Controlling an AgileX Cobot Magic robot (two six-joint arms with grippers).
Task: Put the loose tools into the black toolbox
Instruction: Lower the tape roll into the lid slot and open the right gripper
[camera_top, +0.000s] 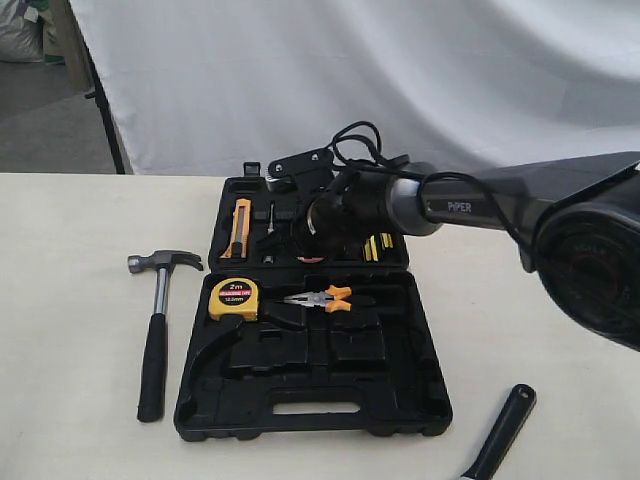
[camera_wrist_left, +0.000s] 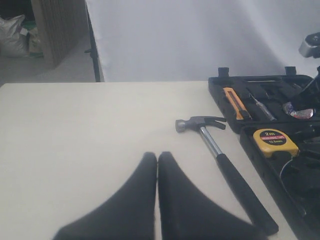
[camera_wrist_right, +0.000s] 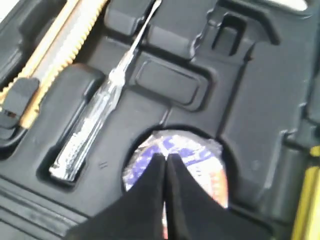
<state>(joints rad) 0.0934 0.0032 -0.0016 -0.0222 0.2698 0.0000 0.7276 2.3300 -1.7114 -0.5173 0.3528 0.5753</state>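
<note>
The black toolbox (camera_top: 310, 425) lies open on the pale table. A steel claw hammer (camera_top: 155, 340) with a black handle rests on the table just left of the box; the left wrist view shows the hammer (camera_wrist_left: 235, 180) ahead of my left gripper (camera_wrist_left: 157, 156), which is shut, empty and apart from it. My right gripper (camera_wrist_right: 165, 158) is shut, its tips just above the small tape roll (camera_wrist_right: 200, 160), which sits in a round recess of the far half. Only the wrench's black handle (camera_top: 505, 425) shows, at the front right; its head is out of view.
A yellow tape measure (camera_top: 233, 298) and orange-handled pliers (camera_top: 325, 298) sit in the near half. A yellow utility knife (camera_top: 240, 225) and a clear-handled screwdriver (camera_wrist_right: 95, 125) lie in the far half. A white backdrop hangs behind the table.
</note>
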